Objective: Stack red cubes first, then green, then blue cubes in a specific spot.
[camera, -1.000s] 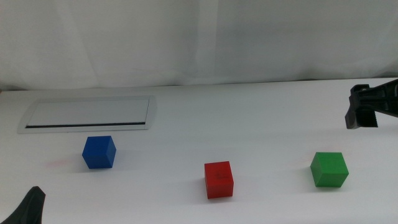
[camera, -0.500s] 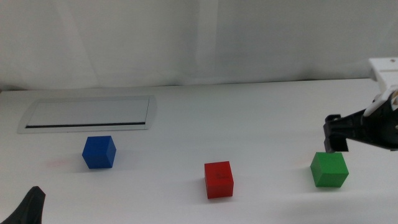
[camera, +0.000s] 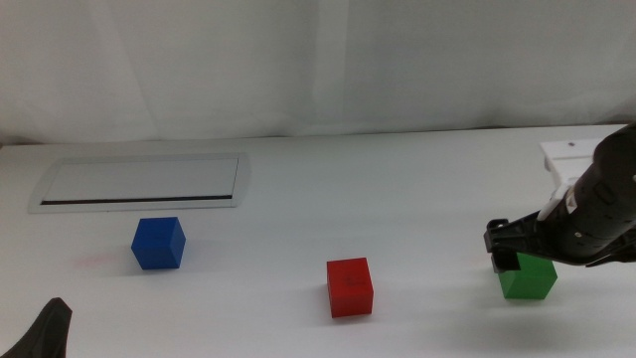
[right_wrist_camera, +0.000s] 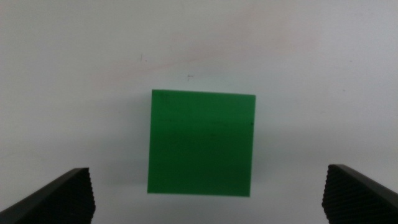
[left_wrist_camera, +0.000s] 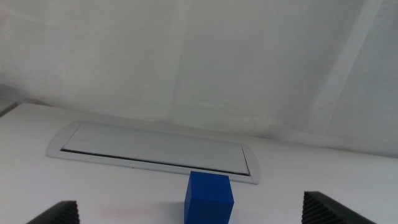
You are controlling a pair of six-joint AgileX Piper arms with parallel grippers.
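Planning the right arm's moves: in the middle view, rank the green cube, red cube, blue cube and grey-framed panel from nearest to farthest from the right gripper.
From the right gripper, open over the first:
1. green cube, directly beneath it, right side.
2. red cube, centre front.
3. blue cube, left side.
4. grey-framed panel, back left.
The left gripper waits at the bottom-left edge.

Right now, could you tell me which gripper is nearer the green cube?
Right. The right gripper hangs open directly over the green cube; the left gripper waits across the table.
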